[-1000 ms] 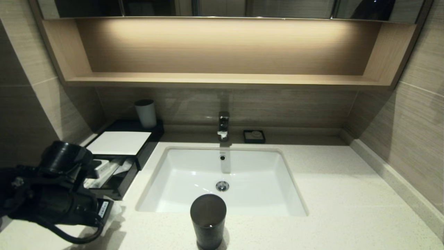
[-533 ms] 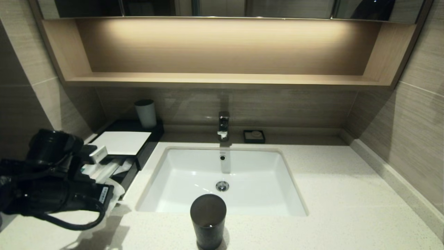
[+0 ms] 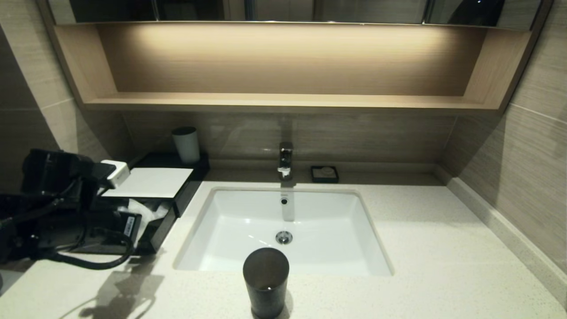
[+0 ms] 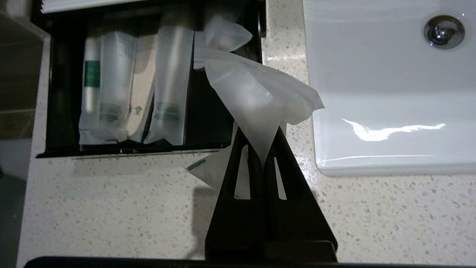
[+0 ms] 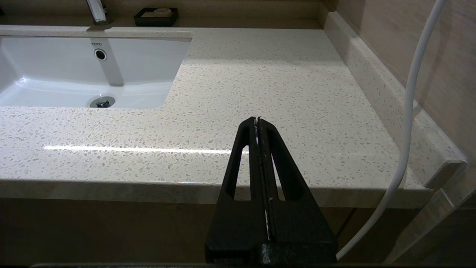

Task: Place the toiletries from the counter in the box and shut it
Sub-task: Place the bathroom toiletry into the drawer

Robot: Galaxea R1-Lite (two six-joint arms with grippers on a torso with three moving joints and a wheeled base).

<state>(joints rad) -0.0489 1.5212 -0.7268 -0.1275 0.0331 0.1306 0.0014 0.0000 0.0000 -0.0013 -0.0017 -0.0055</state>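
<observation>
Left wrist view: the sachet (image 4: 256,93) is pinched in the clenched left gripper (image 4: 263,158), now lifted off the counter (image 4: 111,208), apparently toward the box (image 4: 208,123)'s open drawer; the closing is still to be done.

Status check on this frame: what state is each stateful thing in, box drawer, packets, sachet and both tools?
box: drawer pulled open
wrapped packets: lying inside the drawer
sachet: pinched, hanging over the drawer's corner
left tool: shut on the sachet
right tool: shut, empty, parked off the counter's front edge
</observation>
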